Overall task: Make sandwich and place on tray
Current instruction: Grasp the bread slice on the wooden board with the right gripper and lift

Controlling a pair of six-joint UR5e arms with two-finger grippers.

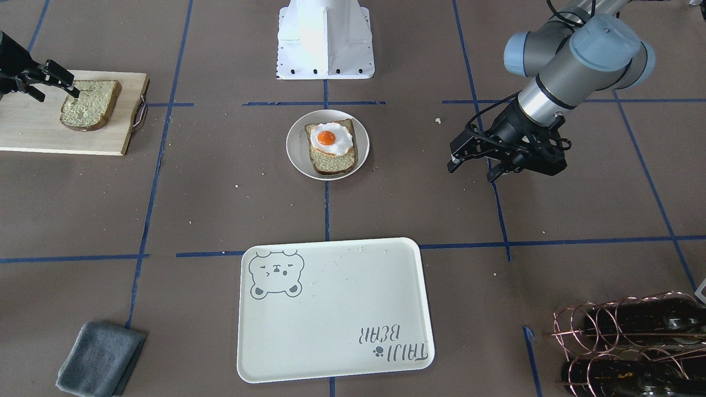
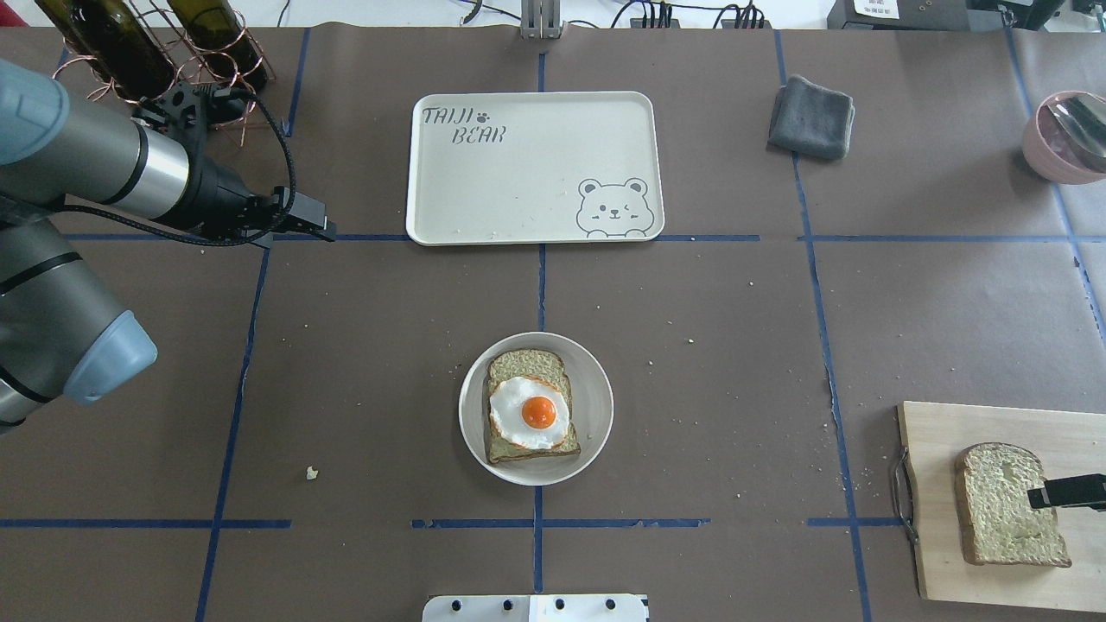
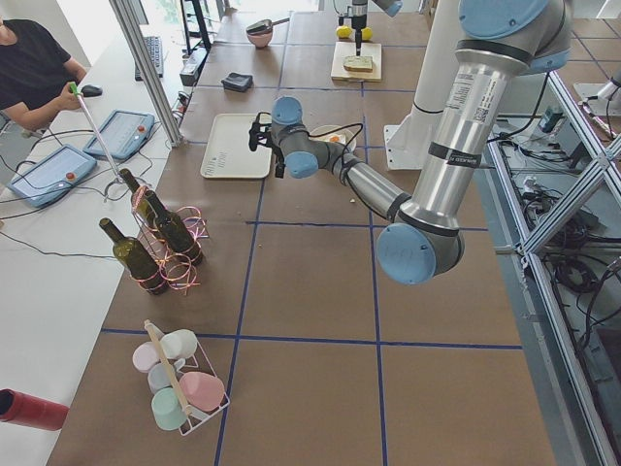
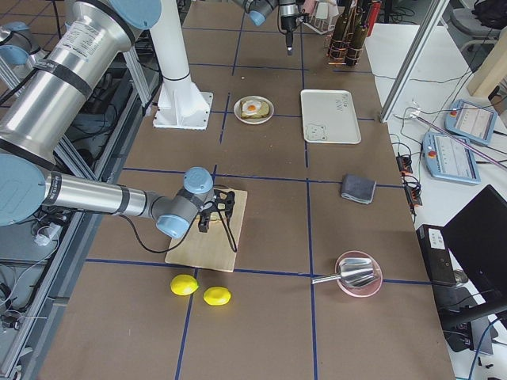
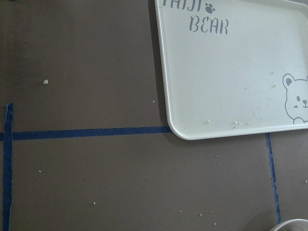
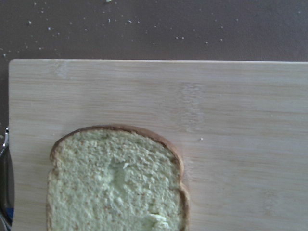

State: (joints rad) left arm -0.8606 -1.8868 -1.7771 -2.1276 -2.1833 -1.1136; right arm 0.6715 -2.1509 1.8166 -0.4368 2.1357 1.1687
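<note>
One bread slice (image 1: 333,162) lies on a small round white plate (image 1: 295,149) at the table's middle, with the fried egg (image 1: 330,139) on top of it. The second bread slice (image 1: 91,105) lies on a wooden cutting board (image 1: 33,127); it fills the lower left of the right wrist view (image 6: 115,183). My right gripper (image 1: 58,96) hangs open just above this slice, with one finger (image 2: 1063,492) over it. The cream bear tray (image 1: 331,320) is bare. My left gripper (image 1: 471,168) is open and holds nothing, above the table beside the tray's corner (image 5: 183,132).
A grey cloth (image 1: 99,358) lies beside the tray. A copper rack with wine bottles (image 1: 629,342) stands behind my left gripper. A pink bowl (image 2: 1067,134) with a metal utensil sits at the far right. Two lemons (image 4: 184,285) lie beside the cutting board. Crumbs dot the table.
</note>
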